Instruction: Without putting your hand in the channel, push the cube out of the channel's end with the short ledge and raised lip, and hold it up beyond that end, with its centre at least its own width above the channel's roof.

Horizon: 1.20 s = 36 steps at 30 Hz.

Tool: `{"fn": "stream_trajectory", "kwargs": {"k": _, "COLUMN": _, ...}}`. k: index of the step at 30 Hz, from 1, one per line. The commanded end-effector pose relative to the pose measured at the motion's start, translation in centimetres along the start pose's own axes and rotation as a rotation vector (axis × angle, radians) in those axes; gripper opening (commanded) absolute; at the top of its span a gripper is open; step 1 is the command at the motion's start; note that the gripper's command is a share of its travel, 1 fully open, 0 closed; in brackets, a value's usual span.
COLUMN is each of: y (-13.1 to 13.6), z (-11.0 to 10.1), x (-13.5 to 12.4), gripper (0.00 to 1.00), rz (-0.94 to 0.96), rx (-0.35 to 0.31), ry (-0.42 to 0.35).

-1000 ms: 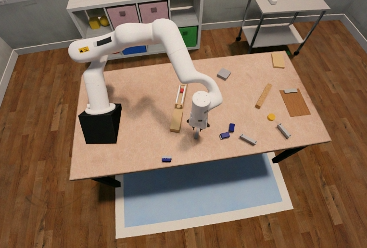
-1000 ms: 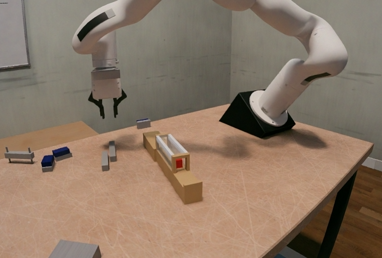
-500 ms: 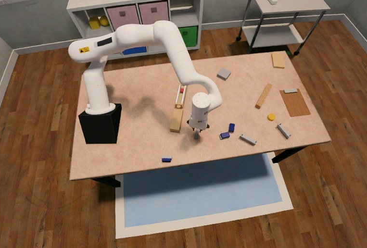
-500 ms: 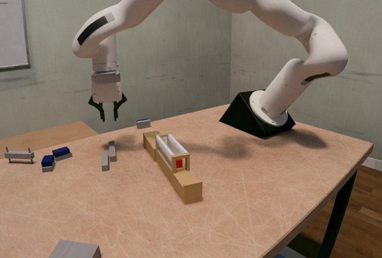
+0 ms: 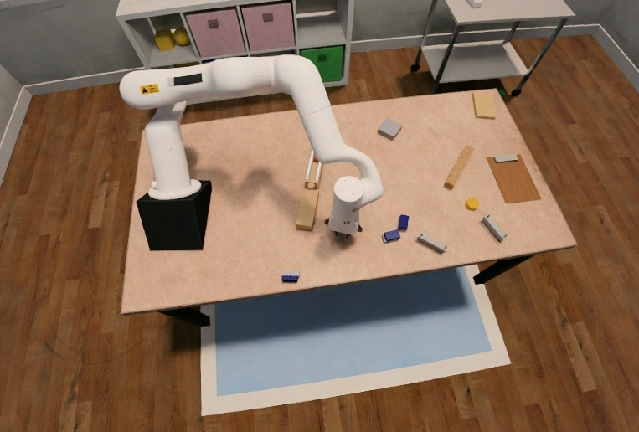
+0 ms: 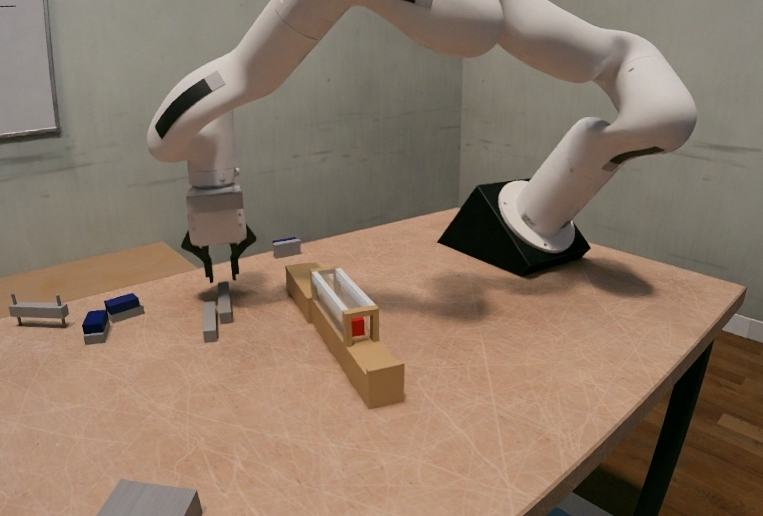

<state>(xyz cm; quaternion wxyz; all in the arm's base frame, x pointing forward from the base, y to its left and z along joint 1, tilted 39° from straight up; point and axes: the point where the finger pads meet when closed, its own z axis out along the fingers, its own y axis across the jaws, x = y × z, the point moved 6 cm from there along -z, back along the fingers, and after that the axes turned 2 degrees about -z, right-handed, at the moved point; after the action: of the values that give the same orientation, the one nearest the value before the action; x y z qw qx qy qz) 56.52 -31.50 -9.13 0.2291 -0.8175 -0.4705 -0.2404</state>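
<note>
The channel (image 6: 333, 295) (image 5: 311, 175) has clear walls and lies on a long tan base (image 6: 377, 371) (image 5: 307, 209) mid-table. The red cube (image 6: 357, 328) sits inside it, at the end nearer the exterior camera, behind a tan end frame. In the top view my arm covers most of that end. My gripper (image 6: 219, 276) (image 5: 344, 236) is open and empty, pointing down beside the base's other end. It hangs just above a grey bar (image 6: 224, 302) lying on the table. A second grey bar (image 6: 210, 320) lies next to the first.
Two blue blocks (image 5: 396, 228) (image 6: 111, 309), a grey bar (image 5: 431, 242) and a grey pronged piece (image 6: 38, 309) lie beyond the gripper. A blue-topped block (image 5: 290, 277) (image 6: 286, 246) sits near the table edge. A grey block (image 5: 389, 128), wooden pieces, a yellow disc (image 5: 472, 203) and a clipboard (image 5: 513, 178) lie further off.
</note>
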Motion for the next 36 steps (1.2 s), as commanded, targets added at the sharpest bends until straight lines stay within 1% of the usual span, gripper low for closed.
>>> {"fn": "stream_trajectory", "kwargs": {"k": 1, "y": 0.1, "z": 0.4, "x": 0.0, "gripper": 0.39, "rz": -0.001, "rx": -0.003, "ry": 0.0}}
{"fn": "stream_trajectory", "kwargs": {"k": 11, "y": 0.1, "z": 1.3, "x": 0.0, "gripper": 0.39, "rz": -0.001, "rx": -0.003, "ry": 0.0}}
{"fn": "stream_trajectory", "kwargs": {"k": 19, "y": 0.1, "z": 2.8, "x": 0.0, "gripper": 0.39, "rz": -0.001, "rx": -0.003, "ry": 0.0}}
{"fn": "stream_trajectory", "kwargs": {"k": 33, "y": 0.1, "z": 2.9, "x": 0.0, "gripper": 0.39, "rz": -0.001, "rx": -0.003, "ry": 0.0}}
{"fn": "stream_trajectory", "kwargs": {"k": 34, "y": 0.1, "z": 2.9, "x": 0.0, "gripper": 0.0, "rz": -0.001, "rx": -0.003, "ry": 0.0}}
{"fn": "stream_trajectory", "kwargs": {"k": 36, "y": 0.1, "z": 2.9, "x": 0.0, "gripper": 0.0, "rz": -0.001, "rx": -0.003, "ry": 0.0}}
